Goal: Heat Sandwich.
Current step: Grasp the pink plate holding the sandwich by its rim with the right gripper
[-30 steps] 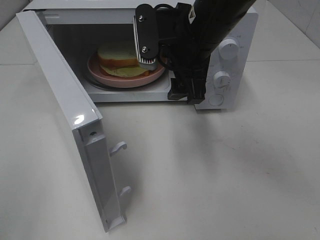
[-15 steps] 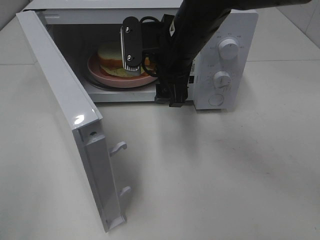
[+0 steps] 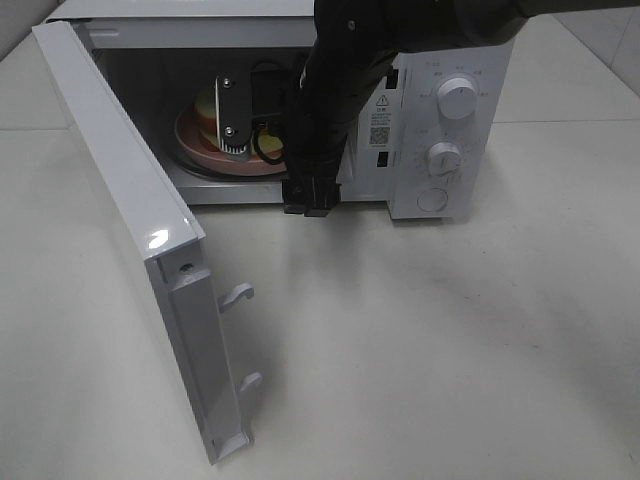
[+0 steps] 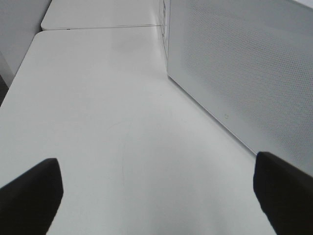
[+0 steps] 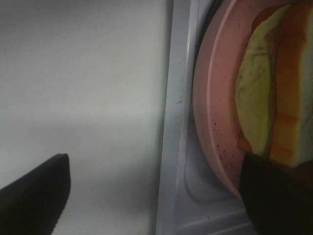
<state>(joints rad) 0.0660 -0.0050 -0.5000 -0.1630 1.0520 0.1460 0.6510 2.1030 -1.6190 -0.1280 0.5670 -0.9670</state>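
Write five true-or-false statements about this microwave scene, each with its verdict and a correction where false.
1. The microwave door stands open. True.
2. The sandwich sits on a blue plate. False: the plate is pink.
3. The plate is inside the microwave. True.
4. The right end effector grips the sandwich. False: it is open and holds nothing.
5. The left end effector is inside the microwave. False: it is outside, open, above the table.

right arm [image 3: 330, 100] angled down, jaws seemingly wide
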